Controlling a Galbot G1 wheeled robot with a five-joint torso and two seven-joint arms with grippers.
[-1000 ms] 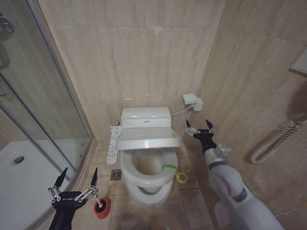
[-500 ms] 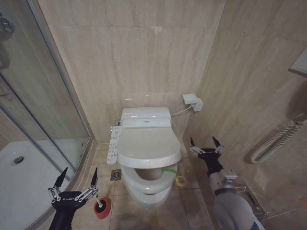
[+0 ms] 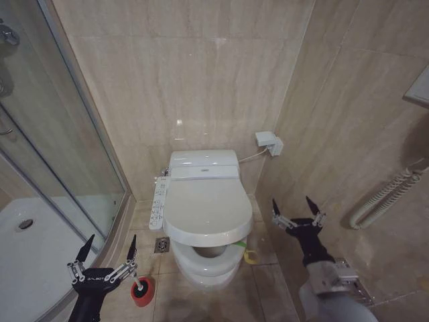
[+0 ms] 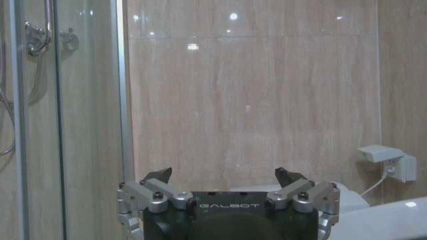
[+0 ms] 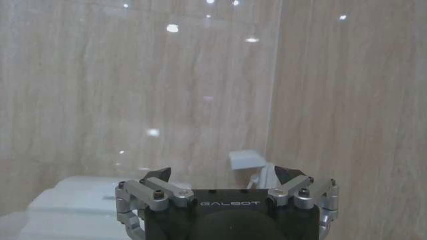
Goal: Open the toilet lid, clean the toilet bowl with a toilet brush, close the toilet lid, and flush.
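Toilet lid [image 3: 208, 213] dropped lower, right tool [image 3: 295, 208] retreated, spread

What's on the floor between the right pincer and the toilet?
In the head view, a small yellow ring lies on the tiles between the open right pincer and the toilet bowl.

The white toilet lid [image 3: 206, 209] lies lowered over the toilet bowl [image 3: 209, 263], the toilet brush [image 3: 139, 287] standing left.
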